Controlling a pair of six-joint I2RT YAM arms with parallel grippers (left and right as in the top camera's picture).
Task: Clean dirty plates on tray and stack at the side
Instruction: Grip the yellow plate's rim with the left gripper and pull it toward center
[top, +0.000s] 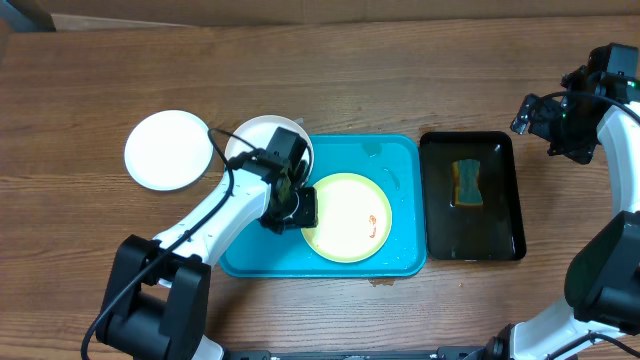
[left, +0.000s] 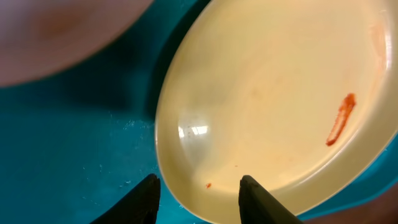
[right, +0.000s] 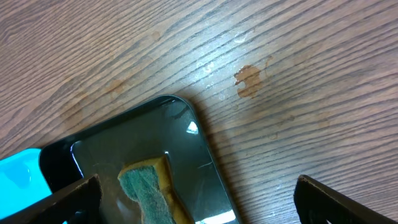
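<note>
Wooden table (top: 400, 60) — turquoise tray (top: 400, 160) at centre, holding pale yellow plate (top: 350, 215), red-smeared. Left gripper (left: 199, 186): fingers apart, straddling its rim. White plate (top: 255, 135) overlapping tray corner; second white plate (top: 168, 150) on table, left. Right gripper (right: 198, 186) — spread wide over black tray (top: 500, 230) corner.

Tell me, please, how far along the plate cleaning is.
One white plate sits on the table beside the tray, apparently done. The open left gripper straddles the rim of the smeared yellow plate. A second white plate overlaps the tray's corner. The sponge lies in the black tray.

Brown wood-grain table (top: 400, 70) with a small stain (right: 250, 79).
</note>
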